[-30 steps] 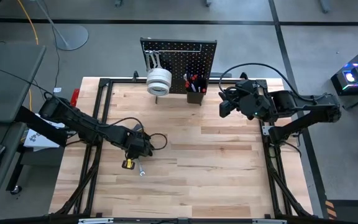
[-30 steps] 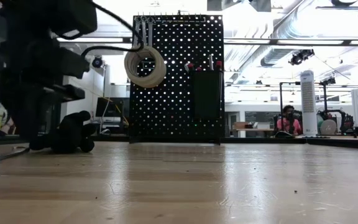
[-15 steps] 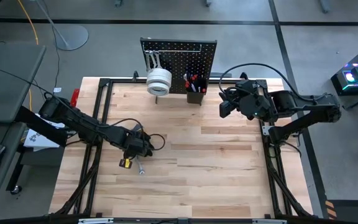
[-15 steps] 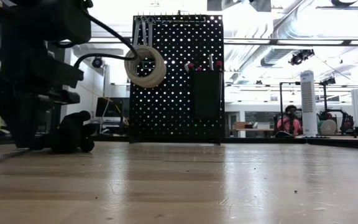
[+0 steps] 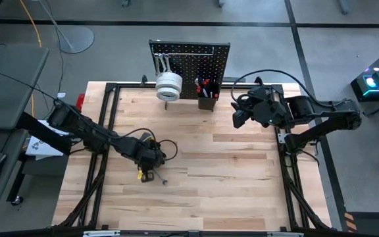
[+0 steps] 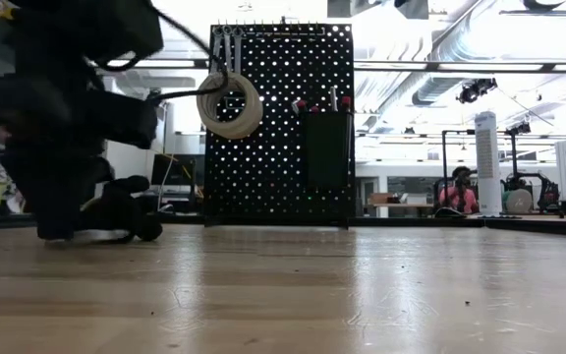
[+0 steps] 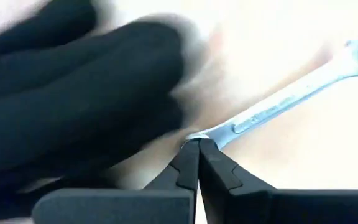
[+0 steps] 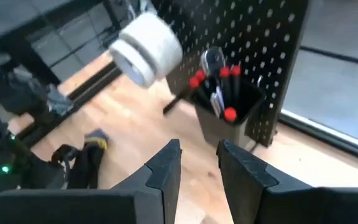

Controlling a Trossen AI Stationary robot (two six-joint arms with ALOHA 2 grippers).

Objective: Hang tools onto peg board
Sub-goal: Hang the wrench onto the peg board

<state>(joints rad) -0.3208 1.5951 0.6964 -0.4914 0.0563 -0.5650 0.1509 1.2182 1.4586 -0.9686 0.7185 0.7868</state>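
Observation:
A silver wrench (image 7: 291, 93) is held by one end in my left gripper, just over the wooden table; the high view shows it left of centre (image 5: 162, 180). My left gripper (image 7: 195, 144) points down over it, shut, with its tips at the wrench's near end. A black tool (image 7: 86, 93) with a yellow mark (image 5: 141, 175) lies blurred beside the fingers. My right gripper (image 8: 197, 163) hangs raised at the table's right, open and empty, facing the peg board (image 5: 189, 62). On the board hang white tape rolls (image 6: 229, 103), wrenches (image 6: 226, 44) and a black bin (image 6: 325, 143) of red-handled screwdrivers (image 8: 227, 93). My left gripper's shut fingertips (image 7: 205, 149) meet the wrench's near end (image 7: 211, 134) from above, pointing down. The wrench is held at the tips and runs away from them. That end is pinched between the tips.
The peg board stands upright at the table's far edge, on a black frame (image 5: 110, 89) that borders the tabletop. Bare wood (image 5: 222, 164) spreads between the two arms. A person (image 6: 457, 192) sits far behind the table in the room.
My left gripper has sunk to the tabletop, drifting a little toward the table's right and near edges, and has rolled about its own axis. The wrench's end and the yellow-marked black tool are now slightly farther right.

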